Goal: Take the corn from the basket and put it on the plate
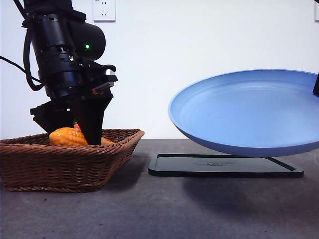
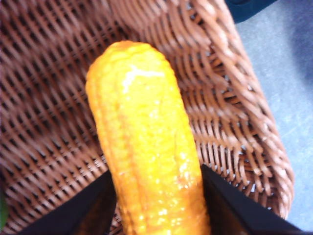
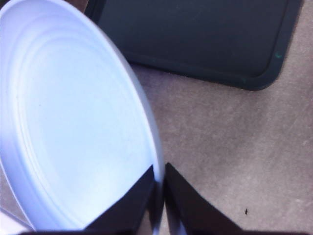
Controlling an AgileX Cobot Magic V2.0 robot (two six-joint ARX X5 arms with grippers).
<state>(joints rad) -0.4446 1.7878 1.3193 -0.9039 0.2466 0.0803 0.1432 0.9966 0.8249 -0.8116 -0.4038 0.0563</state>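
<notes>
L gripper [image 2: 156,196] pinches corn [image 2: 146,147] w/ both jaws inside basket [image 1: 70,159]; R gripper [image 3: 159,196] clamps plate [image 1: 249,114] rim, tilted above black tray [image 1: 224,167].

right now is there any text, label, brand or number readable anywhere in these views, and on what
None can be read.
The arm over the basket carries only a green light, no legible marking.
The wall socket shows slots, no lettering.
The corn, the plate and the black tray are all unmarked.
</notes>
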